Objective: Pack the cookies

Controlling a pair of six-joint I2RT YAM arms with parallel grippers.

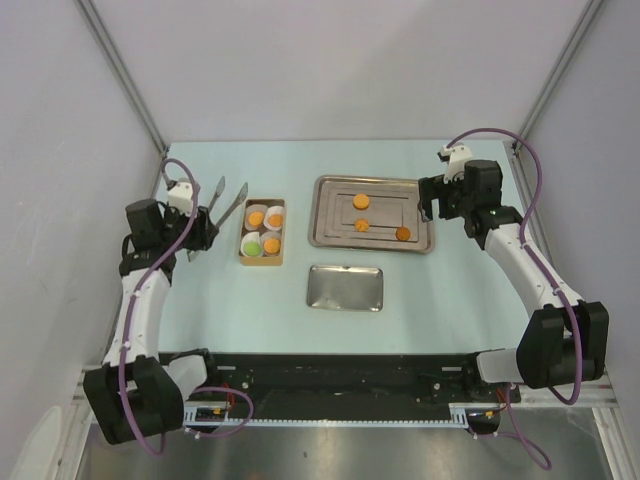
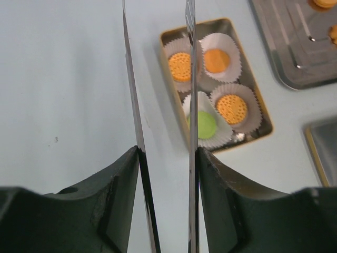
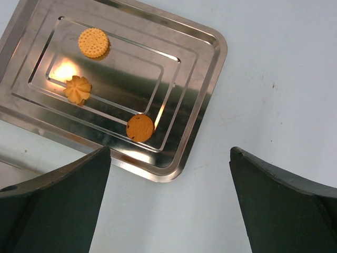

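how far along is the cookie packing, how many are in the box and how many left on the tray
Done: four cookies, three orange and one green, sit in paper cups in the box. In hand: metal tongs in the left gripper; the right gripper is open and empty. Left: three cookies on the tray.

No readable text, label, brand, number or sign appears in any view.

Three cookies [image 3: 93, 42] lie on the tray [image 3: 210, 74], four in cups [image 2: 231, 108] left of it, one lid [image 1: 344, 288].
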